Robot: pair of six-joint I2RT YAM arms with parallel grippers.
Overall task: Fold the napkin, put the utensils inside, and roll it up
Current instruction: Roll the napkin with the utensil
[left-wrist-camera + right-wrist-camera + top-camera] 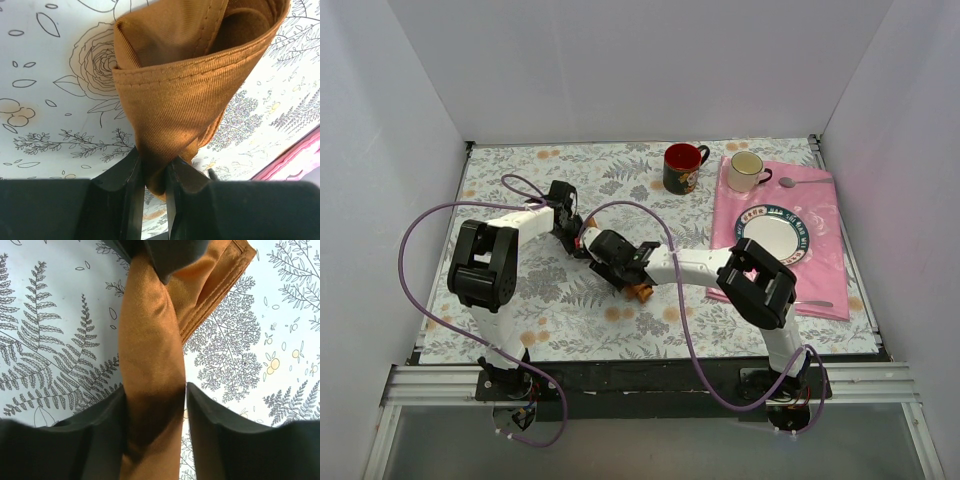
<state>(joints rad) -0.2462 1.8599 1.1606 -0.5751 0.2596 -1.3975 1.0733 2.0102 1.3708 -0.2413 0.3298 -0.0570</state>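
Soft, limp napkin, pinched at lower centre by left gripper, right gripper closing around it. Probably light; best taken at stitched hem.

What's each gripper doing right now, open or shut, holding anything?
Left gripper: closed, pinching the napkin.
Right gripper: closing on the same napkin, a twisted length of it between its fingers.
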